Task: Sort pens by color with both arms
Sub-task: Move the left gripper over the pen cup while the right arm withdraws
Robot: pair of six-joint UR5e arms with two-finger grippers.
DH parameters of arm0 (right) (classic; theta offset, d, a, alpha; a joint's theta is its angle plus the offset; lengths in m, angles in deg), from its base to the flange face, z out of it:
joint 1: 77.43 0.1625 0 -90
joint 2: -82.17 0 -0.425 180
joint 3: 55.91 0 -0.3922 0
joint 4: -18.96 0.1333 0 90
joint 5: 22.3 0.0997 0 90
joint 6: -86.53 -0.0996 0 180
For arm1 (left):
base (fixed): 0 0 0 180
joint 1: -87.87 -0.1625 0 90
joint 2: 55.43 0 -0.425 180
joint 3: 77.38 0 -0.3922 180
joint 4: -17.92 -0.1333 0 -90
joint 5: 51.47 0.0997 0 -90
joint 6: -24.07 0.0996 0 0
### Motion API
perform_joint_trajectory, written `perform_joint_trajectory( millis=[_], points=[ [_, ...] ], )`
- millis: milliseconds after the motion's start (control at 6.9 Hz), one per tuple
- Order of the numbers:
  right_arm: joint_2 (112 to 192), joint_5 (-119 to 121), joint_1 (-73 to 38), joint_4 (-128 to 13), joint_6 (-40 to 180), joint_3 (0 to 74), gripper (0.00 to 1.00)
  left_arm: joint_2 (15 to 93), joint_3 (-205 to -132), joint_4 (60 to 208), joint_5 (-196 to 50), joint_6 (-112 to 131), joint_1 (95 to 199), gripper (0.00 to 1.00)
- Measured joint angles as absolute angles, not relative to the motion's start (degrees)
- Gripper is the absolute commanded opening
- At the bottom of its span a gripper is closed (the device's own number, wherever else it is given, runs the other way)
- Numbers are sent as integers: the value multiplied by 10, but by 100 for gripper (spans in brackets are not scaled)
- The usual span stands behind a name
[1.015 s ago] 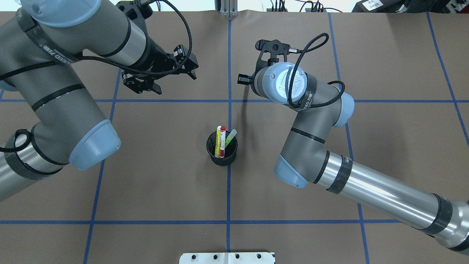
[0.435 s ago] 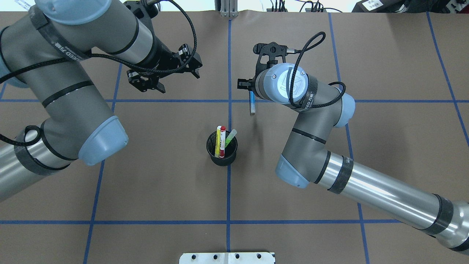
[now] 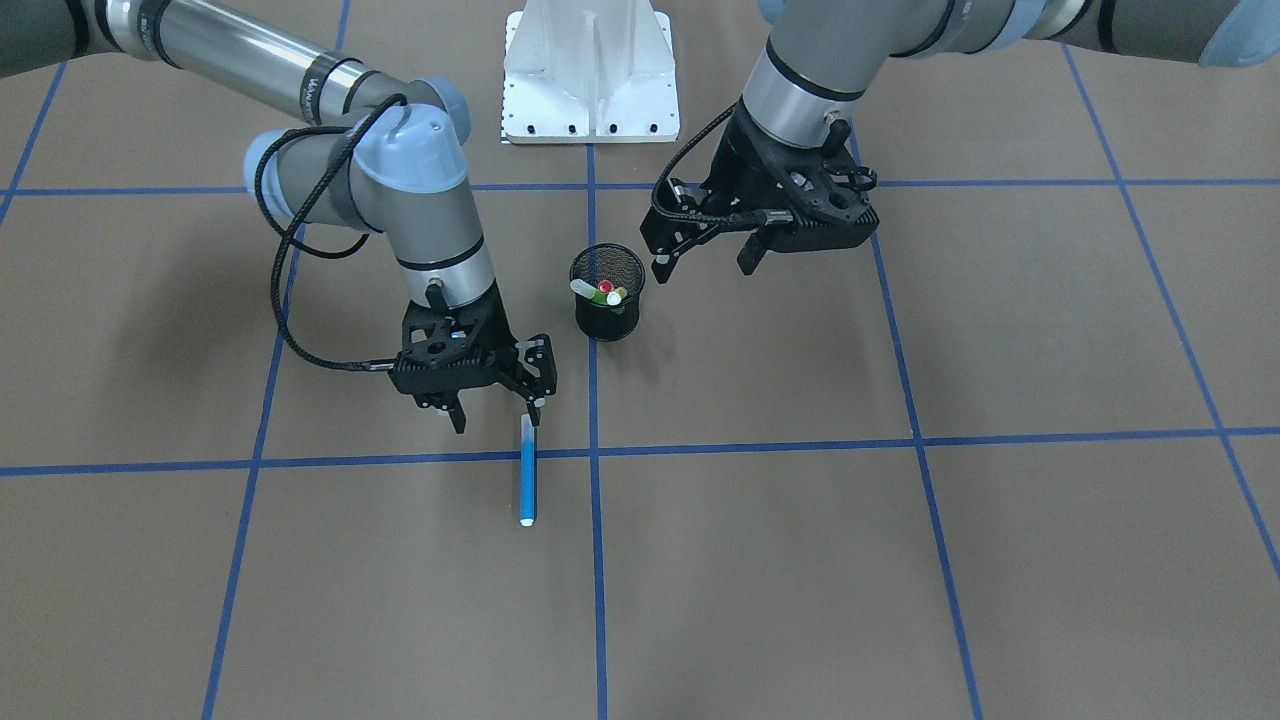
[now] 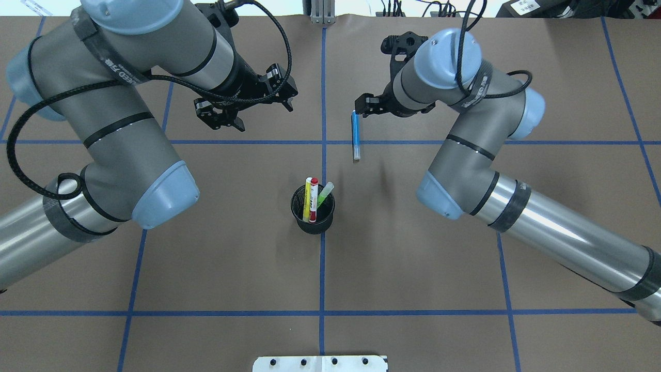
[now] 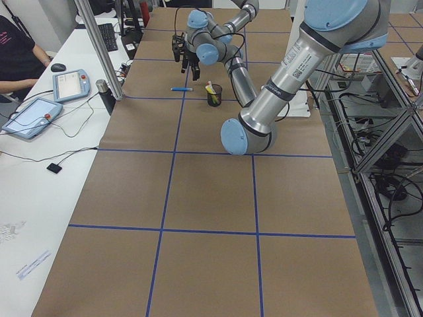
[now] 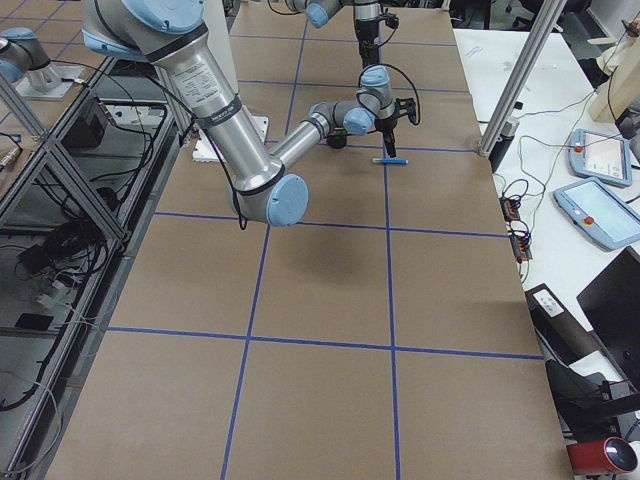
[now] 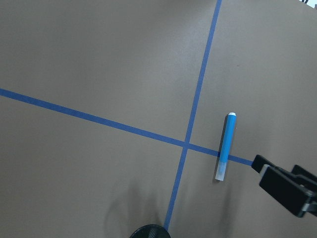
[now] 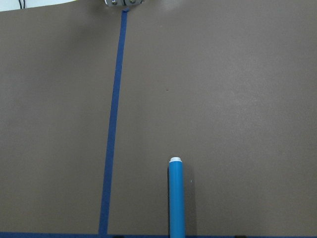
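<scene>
Currently, blue pen (image 3: 527, 472): lay flat across a tape line (image 3: 750, 441), between mesh cup (image 3: 606, 300) and the surface's (image 3: 900, 600) operator-side edge, one end just beside right hand (image 3: 497, 420), which was spread wide, empty. Left hand (image 3: 703, 268): wide, empty, near cup.

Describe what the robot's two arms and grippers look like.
The left arm and right arm are thick grey-and-silver tubes with light blue joint caps, black lettered bands and looping black braided cables. The left gripper and right gripper are black, angular, two-fingered.
</scene>
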State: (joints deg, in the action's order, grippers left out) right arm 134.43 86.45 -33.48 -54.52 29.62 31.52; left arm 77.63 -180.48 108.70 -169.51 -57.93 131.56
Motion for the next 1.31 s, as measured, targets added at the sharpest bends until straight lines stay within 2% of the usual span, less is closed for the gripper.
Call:
perform_joint_trajectory(
  millis=[290, 435, 725, 1015, 1305],
  points=[
    [1374, 980, -266, -586, 395, 338, 99, 794, -1784, 1087, -1668, -575, 1287, 93],
    [1377, 1007, -244, -612, 415, 346, 99, 798, -1781, 1086, -1657, -572, 1273, 93],
    [1372, 1050, -202, -678, 465, 361, 99, 805, -1769, 1082, -1642, -558, 1248, 87],
    [1366, 1078, -173, -732, 496, 371, 99, 827, -1734, 1075, -1618, -537, 1226, 87],
    [1360, 1080, -167, -746, 501, 371, 99, 834, -1715, 1062, -1606, -501, 1220, 75]
  ],
)
